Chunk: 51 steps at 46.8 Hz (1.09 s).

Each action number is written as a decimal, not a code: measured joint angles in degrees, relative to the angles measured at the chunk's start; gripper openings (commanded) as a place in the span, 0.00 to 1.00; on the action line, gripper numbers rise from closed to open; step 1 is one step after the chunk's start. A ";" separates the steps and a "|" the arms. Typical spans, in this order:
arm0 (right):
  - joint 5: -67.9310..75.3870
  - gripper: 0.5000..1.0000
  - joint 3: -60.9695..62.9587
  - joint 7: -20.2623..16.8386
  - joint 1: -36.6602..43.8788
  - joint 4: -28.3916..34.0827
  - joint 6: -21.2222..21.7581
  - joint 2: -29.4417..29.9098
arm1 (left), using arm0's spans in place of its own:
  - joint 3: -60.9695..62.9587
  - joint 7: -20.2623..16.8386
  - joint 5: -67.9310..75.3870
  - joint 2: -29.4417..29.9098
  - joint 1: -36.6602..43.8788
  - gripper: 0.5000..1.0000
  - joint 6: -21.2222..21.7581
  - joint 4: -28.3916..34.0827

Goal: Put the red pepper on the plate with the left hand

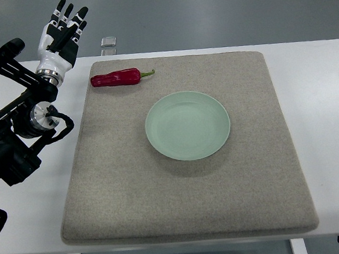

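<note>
Pepper (116, 78), red with a green stem, lies on the gray mat (182, 186), just past the far rim of the green plate (187, 125) and not touching it. From the pepper, the left hand (62, 32) is off to the left and a bit farther back, mostly past the table's far edge, with its fingers spread out and holding nothing.

pepper (116, 78) behind plate (187, 125), on mat (104, 194)

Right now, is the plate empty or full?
Empty. The plate shows only bare green; the pepper lies on the mat.
</note>
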 measured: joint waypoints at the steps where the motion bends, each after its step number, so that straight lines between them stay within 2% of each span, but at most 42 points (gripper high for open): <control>1: 0.00 0.86 0.00 0.00 0.00 0.00 0.00 0.00 | 0.31 0.00 0.41 0.08 -0.36 0.99 -0.17 0.02; 18: 0.00 0.86 0.00 0.00 0.00 0.00 -0.02 0.00 | 0.77 0.63 19.22 0.27 -2.49 0.98 0.82 0.57; 27: 0.00 0.86 0.00 0.00 0.00 0.00 -0.02 0.00 | 0.91 3.65 33.10 1.17 -3.53 0.99 1.07 0.83; 39: 0.00 0.86 0.00 0.00 0.00 0.00 -0.01 0.00 | 2.33 4.88 51.95 1.26 -4.83 0.99 5.52 1.12; 51: 0.00 0.86 0.00 0.00 -0.01 0.00 -0.01 0.00 | 13.93 4.90 60.89 3.34 -9.34 0.99 10.50 1.05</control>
